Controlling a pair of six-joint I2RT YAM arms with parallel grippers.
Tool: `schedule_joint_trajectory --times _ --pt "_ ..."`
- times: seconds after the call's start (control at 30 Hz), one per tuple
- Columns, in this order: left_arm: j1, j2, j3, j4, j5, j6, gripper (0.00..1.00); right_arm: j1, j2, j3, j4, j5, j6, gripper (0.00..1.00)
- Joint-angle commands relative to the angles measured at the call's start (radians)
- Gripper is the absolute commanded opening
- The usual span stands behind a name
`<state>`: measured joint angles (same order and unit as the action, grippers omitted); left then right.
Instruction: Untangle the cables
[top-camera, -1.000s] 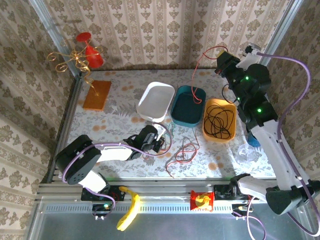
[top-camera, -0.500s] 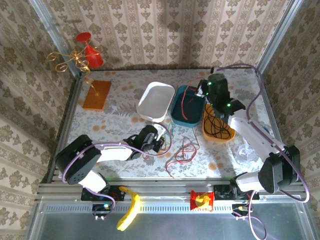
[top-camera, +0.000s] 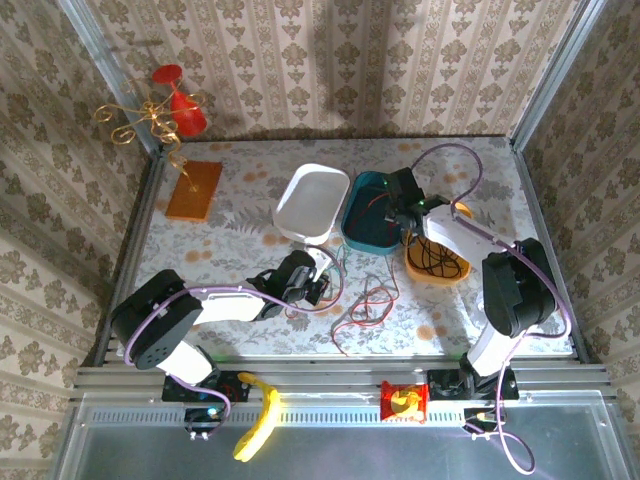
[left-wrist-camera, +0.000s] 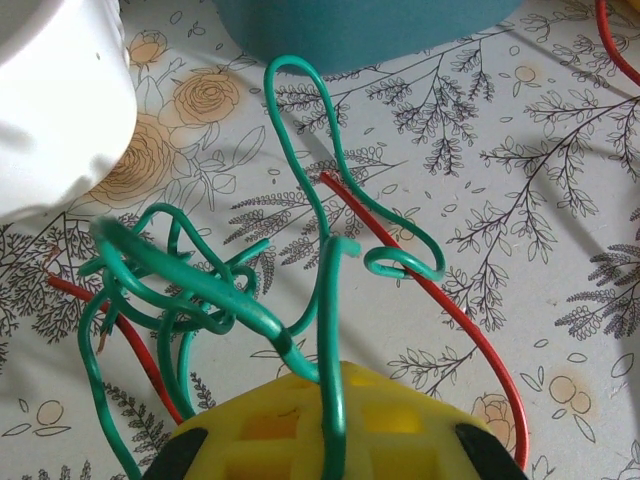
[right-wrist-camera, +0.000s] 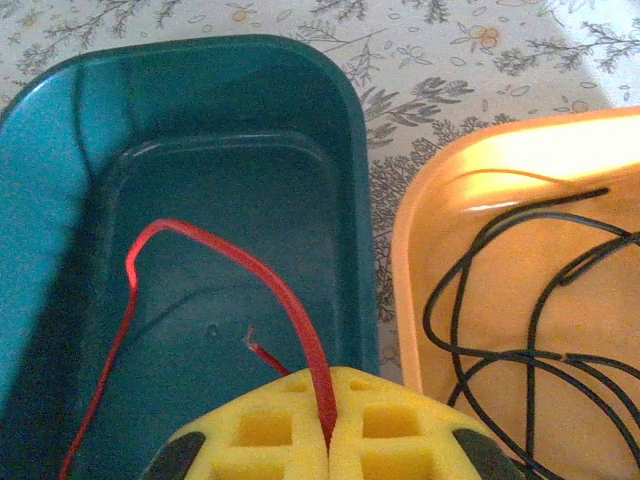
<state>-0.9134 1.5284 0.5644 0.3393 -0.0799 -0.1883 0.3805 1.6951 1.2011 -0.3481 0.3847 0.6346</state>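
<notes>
Red cable (right-wrist-camera: 285, 297) pinched in right hand (right-wrist-camera: 330, 400) over teal bin (right-wrist-camera: 60, 200), left hand (left-wrist-camera: 330, 400) low, clamping green cable (left-wrist-camera: 328, 300).

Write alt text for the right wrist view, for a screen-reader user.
The yellow-padded right gripper is shut on a red cable that arcs up and curves back down inside a teal bin. Beside it on the right, an orange bin holds looped black cables. A floral tabletop shows beyond both.
</notes>
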Motion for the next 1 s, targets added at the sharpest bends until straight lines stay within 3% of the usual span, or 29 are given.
schedule_joint_trajectory --times 0.0,0.1,0.2,0.4,0.5,0.77,0.97 --pt "-0.012 -0.026 0.022 -0.058 -0.023 0.002 0.00 -0.002 0.002 0.058 0.017 -0.050 -0.009 0.28" --pt "-0.018 -0.033 0.033 -0.068 -0.026 0.017 0.00 -0.003 -0.018 0.066 0.026 -0.077 -0.042 0.41" --pt "-0.021 -0.035 0.049 -0.074 -0.024 0.025 0.00 -0.003 -0.059 0.065 0.014 -0.076 -0.070 0.47" --pt "-0.024 -0.026 0.070 -0.066 -0.015 0.039 0.00 -0.002 -0.185 0.008 -0.020 -0.118 -0.117 0.49" --pt "-0.024 -0.020 0.080 -0.065 -0.008 0.047 0.00 0.009 -0.260 -0.033 -0.072 -0.200 -0.148 0.49" --pt "-0.025 -0.014 0.077 -0.054 0.011 0.042 0.00 0.185 -0.490 -0.306 -0.244 -0.441 -0.171 0.48" --pt "-0.030 -0.013 0.072 -0.063 0.022 0.044 0.00 0.327 -0.517 -0.439 -0.298 -0.476 -0.170 0.49"
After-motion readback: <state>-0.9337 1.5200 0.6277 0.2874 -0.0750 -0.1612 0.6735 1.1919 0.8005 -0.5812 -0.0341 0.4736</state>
